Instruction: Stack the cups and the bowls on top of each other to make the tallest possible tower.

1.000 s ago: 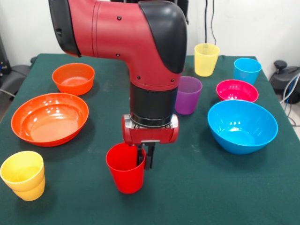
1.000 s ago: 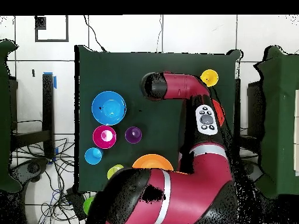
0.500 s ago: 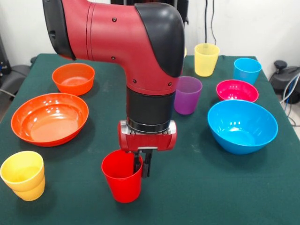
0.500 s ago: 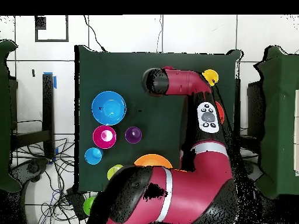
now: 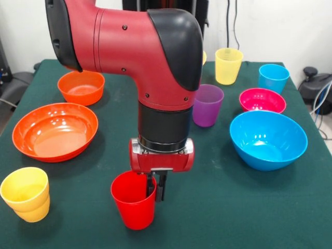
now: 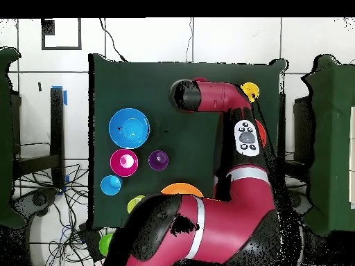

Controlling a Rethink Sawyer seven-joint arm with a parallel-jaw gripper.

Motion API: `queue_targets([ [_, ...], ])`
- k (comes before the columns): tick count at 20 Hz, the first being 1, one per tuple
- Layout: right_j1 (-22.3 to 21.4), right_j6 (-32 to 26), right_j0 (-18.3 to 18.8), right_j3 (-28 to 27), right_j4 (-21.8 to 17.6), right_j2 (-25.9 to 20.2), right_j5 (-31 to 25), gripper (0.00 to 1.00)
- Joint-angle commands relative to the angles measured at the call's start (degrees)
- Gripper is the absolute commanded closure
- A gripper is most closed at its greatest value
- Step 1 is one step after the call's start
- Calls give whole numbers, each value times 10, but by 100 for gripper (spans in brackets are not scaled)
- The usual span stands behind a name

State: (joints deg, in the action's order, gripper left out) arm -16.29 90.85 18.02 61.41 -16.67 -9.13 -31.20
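My gripper is shut on the right-side rim of the red cup, one finger inside and one outside. The cup hangs upright near the table's front edge; I cannot tell whether it touches the cloth. A yellow cup nested in a yellow-orange cup stands at the front left. The wide orange bowl and small orange bowl are on the left. The purple cup, pale yellow cup, blue cup, magenta bowl and large blue bowl are on the right.
In the overhead view the arm covers the red cup and most of a large yellow-orange bowl. The green cloth table has open room right of the red cup. Cables hang behind the table.
The gripper has carried the red cup toward the table's front edge and slightly left in the front view. The other cups and bowls have not moved.
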Motion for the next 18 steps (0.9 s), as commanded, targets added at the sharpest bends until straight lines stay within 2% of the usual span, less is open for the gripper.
queue_targets([
  [1,11,-98,-3,-16,-43,-36,-74,100],
  [11,14,-98,-11,-22,-50,-17,-107,100],
  [13,9,-98,-9,-10,-53,-14,-101,100],
  [18,13,-102,-13,-20,-56,-11,-107,100],
])
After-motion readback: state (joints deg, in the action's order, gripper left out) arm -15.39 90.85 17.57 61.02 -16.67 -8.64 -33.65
